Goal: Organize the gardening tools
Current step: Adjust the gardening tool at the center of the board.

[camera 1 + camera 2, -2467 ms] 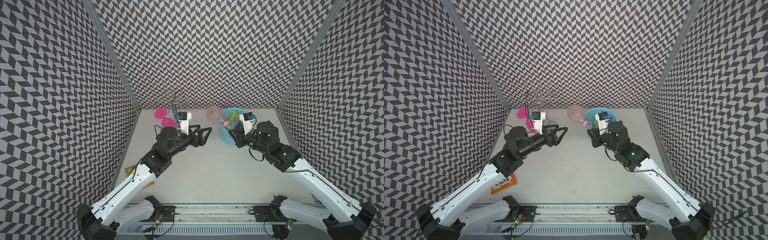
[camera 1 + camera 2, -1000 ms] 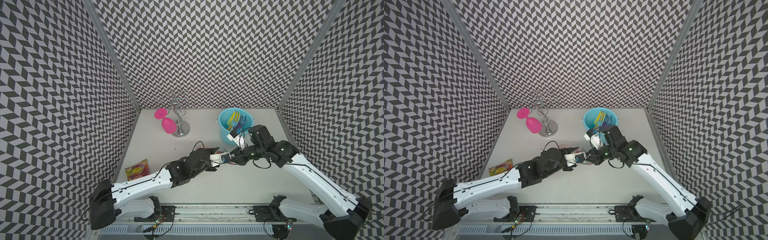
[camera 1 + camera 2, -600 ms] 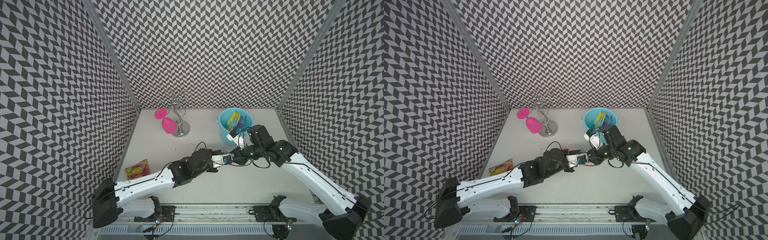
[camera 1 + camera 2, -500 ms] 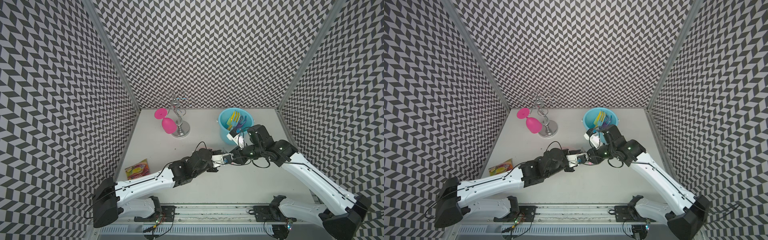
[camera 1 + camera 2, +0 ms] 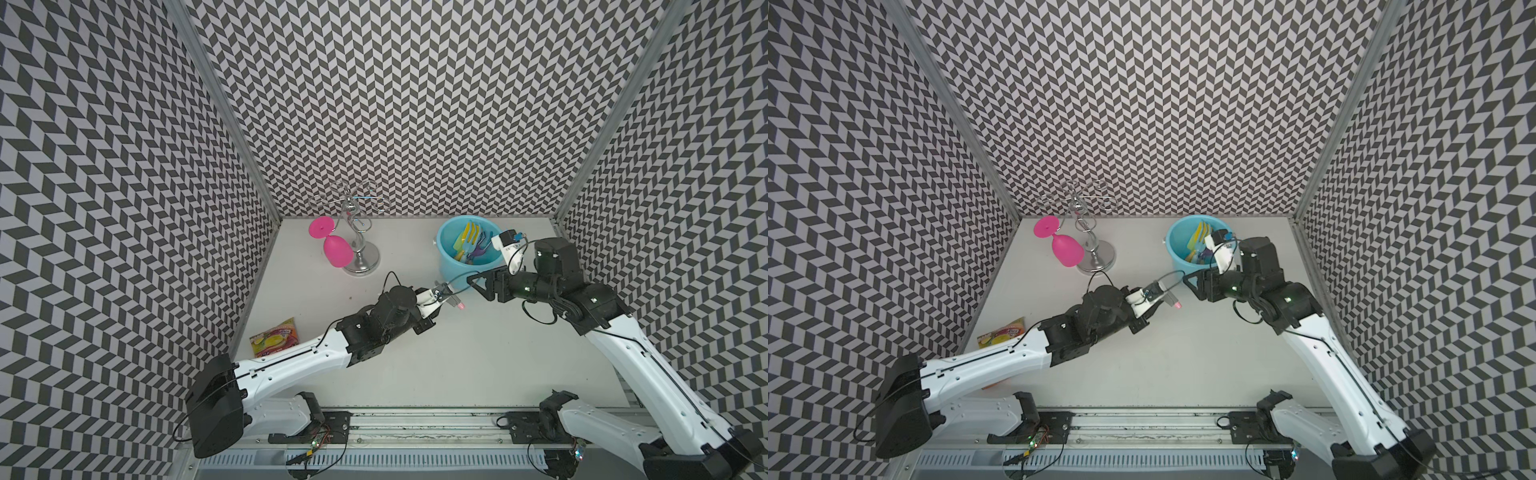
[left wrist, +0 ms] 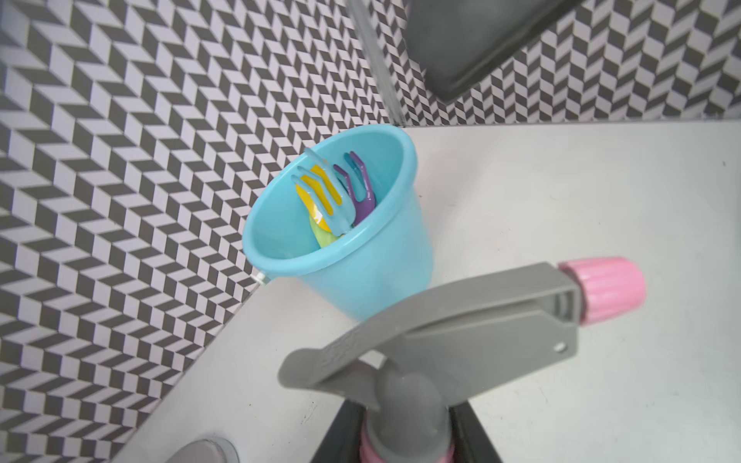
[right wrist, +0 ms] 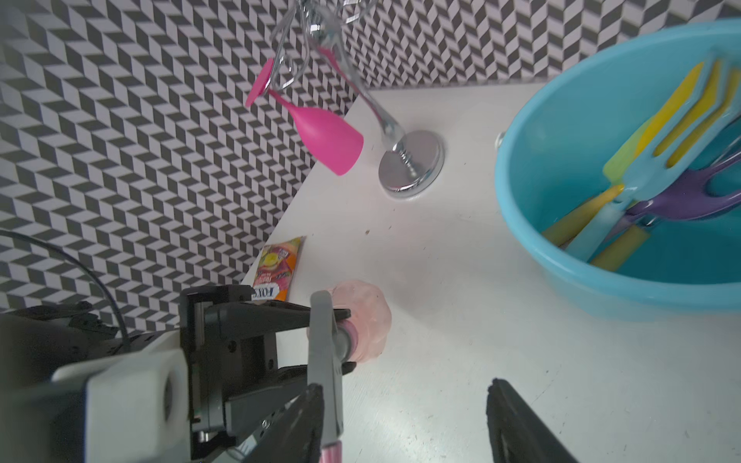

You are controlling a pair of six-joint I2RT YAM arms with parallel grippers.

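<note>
pink wine glass (image 5: 336, 251) hangs on the chrome rack (image 5: 365, 262); orange candy packet (image 5: 274, 341) lies well apart.

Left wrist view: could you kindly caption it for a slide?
Left gripper holds the spray bottle before the bucket of tools.

I work over a white tabletop (image 5: 478, 365); on it stand a pale blue plastic bucket (image 5: 452, 269), a chrome wire stand (image 5: 365, 261) and a flat orange candy packet (image 5: 274, 343).

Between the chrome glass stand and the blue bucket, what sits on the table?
Nothing: only bare white table separates the chrome stand from the blue bucket, shown in both top views and the right wrist view.
</note>
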